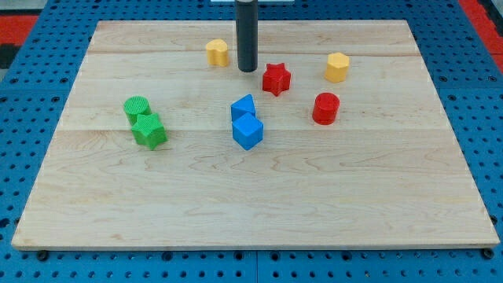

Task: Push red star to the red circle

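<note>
The red star [276,79] lies on the wooden board [251,196] a little above the middle. The red circle [325,108], a short red cylinder, stands to the star's lower right with a gap between them. My tip [247,69] is the lower end of the dark rod that comes down from the view's top. It rests just to the upper left of the red star, close to it but with a small gap showing.
A yellow block [218,53] sits left of the rod and a yellow hexagon [337,67] right of the star. Two blue blocks [246,124] touch below the star. A green cylinder [137,108] and green star [148,130] sit at the left.
</note>
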Robot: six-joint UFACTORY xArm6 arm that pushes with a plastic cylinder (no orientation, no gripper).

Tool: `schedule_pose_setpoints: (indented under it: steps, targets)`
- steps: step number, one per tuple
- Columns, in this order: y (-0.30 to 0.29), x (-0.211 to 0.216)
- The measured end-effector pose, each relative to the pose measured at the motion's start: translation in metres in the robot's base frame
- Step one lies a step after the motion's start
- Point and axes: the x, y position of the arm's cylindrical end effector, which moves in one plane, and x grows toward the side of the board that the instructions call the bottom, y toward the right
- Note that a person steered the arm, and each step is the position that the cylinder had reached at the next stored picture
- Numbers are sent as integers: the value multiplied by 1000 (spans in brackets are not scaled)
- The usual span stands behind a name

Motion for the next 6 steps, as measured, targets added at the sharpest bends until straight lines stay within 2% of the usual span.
schedule_pose_setpoints:
  steps: [3, 5, 6]
  targets:
    - [42, 33]
    - [45, -2]
    - [54, -1]
